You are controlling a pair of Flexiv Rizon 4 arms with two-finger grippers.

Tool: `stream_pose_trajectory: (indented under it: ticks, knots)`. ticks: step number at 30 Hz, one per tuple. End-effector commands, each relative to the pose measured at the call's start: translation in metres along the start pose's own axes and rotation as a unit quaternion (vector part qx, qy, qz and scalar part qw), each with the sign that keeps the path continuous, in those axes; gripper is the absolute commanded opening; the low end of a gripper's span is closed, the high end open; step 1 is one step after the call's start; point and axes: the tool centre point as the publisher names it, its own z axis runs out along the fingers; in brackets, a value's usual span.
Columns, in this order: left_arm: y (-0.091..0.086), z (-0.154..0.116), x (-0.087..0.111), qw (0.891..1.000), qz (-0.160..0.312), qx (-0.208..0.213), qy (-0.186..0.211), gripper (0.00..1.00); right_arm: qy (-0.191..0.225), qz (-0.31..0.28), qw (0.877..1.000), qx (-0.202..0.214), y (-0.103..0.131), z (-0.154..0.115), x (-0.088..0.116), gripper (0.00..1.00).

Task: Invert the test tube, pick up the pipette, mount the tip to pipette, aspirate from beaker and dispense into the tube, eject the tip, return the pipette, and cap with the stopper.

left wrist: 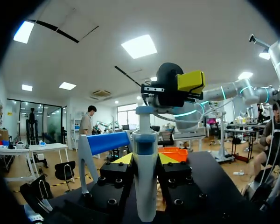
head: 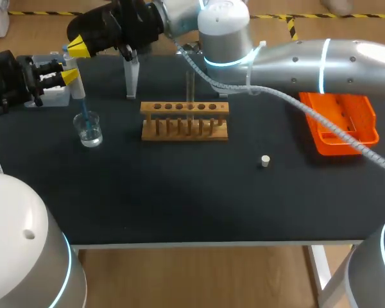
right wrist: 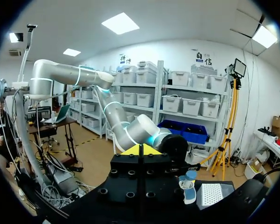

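My left gripper (left wrist: 144, 159) is clamped on the pipette (left wrist: 145, 186). A yellow-tipped finger presses it from each side, and it stands upright between them. From above, the left gripper (head: 69, 77) is at the table's (head: 179, 199) far left, and the pipette (head: 75, 80) hangs over the beaker (head: 90, 131). Its blue tip (head: 85, 114) reaches down inside the glass, which holds clear liquid.

My right arm comes in from the right and crosses the whole table. My right gripper (head: 79, 46) sits just above the pipette's top. In its own wrist view, the right gripper (right wrist: 140, 150) has its two yellow fingertips pressed together with nothing between them. From the left wrist it (left wrist: 191, 81) shows above the plunger and off to its right, though I cannot tell if it touches.

The tube (head: 190, 96) stands upright in a middle hole of the wooden rack (head: 185, 122) at mid-table. The stopper (head: 265, 161) lies alone on the mat, in front of the rack and to its right, well apart from it. A stand (head: 131, 77) rises behind the rack's left end. An orange tray (head: 346, 128) is at the right. A tip box (right wrist: 210, 193) sits near the pipette.
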Motion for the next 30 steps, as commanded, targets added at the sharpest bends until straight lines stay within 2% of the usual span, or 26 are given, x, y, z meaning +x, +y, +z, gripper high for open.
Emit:
stream_pose_trajectory:
  ticks: [1, 20, 30]
  knots:
    - [0.001, -0.001, -0.001, 1.000, 0.001, 0.001, 0.003, 0.00, 0.024, 0.003, 1.000, -0.007, -0.002, 0.007, -0.015, 0.00]
    - [0.001, -0.001, -0.001, 1.000, 0.001, 0.001, 0.003, 0.00, -0.053, 0.037, 0.998, -0.028, -0.021, 0.010, -0.061, 0.00]
    - [0.001, -0.001, -0.001, 1.000, 0.001, 0.001, 0.003, 0.00, -0.065, 0.046, 0.996, -0.037, -0.025, 0.011, -0.070, 0.00]
